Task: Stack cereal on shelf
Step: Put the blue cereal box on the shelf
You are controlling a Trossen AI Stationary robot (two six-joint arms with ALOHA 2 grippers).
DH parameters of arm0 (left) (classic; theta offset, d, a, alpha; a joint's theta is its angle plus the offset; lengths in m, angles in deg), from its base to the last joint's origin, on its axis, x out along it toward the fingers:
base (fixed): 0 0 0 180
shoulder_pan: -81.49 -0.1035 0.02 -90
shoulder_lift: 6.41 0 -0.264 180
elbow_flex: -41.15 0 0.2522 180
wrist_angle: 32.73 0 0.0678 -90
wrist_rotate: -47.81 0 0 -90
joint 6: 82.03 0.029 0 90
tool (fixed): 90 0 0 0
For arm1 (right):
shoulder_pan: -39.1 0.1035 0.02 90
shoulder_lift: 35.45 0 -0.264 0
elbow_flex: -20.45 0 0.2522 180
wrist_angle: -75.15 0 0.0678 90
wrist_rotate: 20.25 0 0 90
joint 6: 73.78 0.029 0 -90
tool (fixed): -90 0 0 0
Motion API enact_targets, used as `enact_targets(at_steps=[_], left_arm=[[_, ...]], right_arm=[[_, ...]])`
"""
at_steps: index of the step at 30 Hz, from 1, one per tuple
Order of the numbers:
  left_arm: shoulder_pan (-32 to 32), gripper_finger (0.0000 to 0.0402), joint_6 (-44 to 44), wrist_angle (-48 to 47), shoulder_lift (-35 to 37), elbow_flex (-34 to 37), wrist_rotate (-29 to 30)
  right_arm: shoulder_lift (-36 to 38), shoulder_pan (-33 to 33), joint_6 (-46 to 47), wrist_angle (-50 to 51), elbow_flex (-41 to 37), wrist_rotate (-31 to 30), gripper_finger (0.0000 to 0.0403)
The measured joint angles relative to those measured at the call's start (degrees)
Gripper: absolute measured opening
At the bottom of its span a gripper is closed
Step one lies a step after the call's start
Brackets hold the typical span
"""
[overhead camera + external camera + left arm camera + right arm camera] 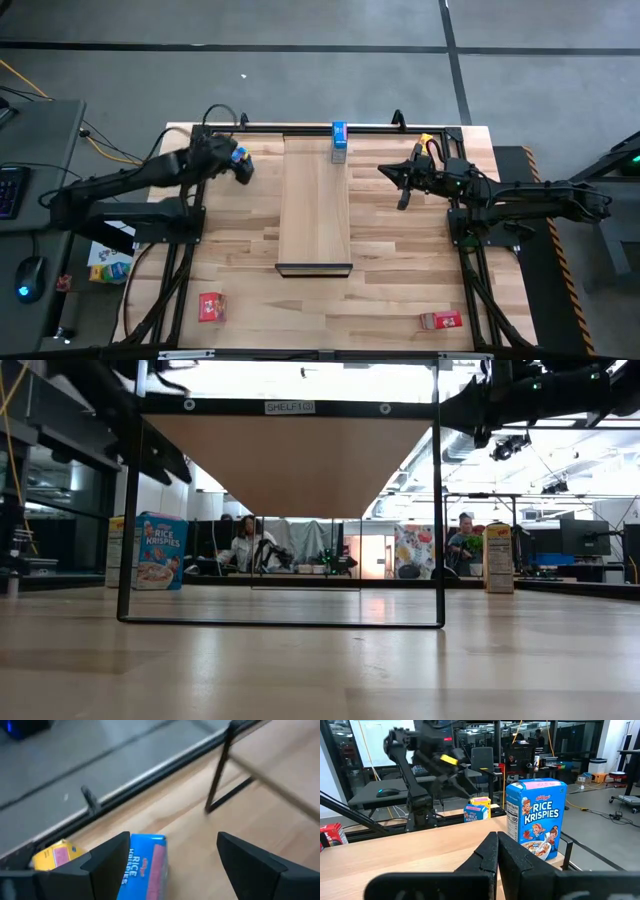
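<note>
The shelf (pixel 315 205) is a long pale plank raised on a black frame in the middle of the table. One blue cereal box (pixel 339 142) stands upright at its far end. A second blue box (pixel 145 865) and a yellow one (pixel 55 856) stand on the table at the far left. My left gripper (pixel 172 840) hangs open above that blue box, clear of it. My right gripper (pixel 497 850) is shut and empty, held level to the right of the shelf, pointing at the box on the shelf (pixel 537 817).
Two red boxes lie near the table's front edge, one at the left (pixel 211 306) and one at the right (pixel 441 320). Another yellow box (pixel 427 140) stands at the far right behind my right arm. A black rail (pixel 300 127) runs along the far edge.
</note>
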Motion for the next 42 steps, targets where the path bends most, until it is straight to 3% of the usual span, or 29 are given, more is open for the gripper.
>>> enact_targets(at_steps=[8, 17, 22, 34, 42], left_arm=[[-9.79, 0.0290, 0.43, -10.56, -12.91, -7.76, -7.61], [-14.76, 0.0291, 2.02, -12.05, -18.04, -8.45, -11.87], [-16.03, 0.0291, 3.03, -13.40, -20.54, -8.45, -15.25], [-16.06, 0.0291, 4.19, -13.35, -26.99, -8.45, -15.25], [-15.99, 0.0291, 4.59, -13.41, -27.69, -8.45, -15.25]], right_arm=[[-0.02, 0.00, 0.00, 0.82, 0.00, -0.01, 0.0000], [-0.02, 0.00, 0.00, 0.87, 0.00, -0.02, 0.0000], [-0.02, 0.00, 0.00, 0.87, 0.00, -0.02, 0.0000], [-0.02, 0.00, 0.00, 1.07, 0.00, -0.02, 0.0000], [-0.02, 0.01, 0.17, 1.52, 0.00, -0.03, 0.0000]])
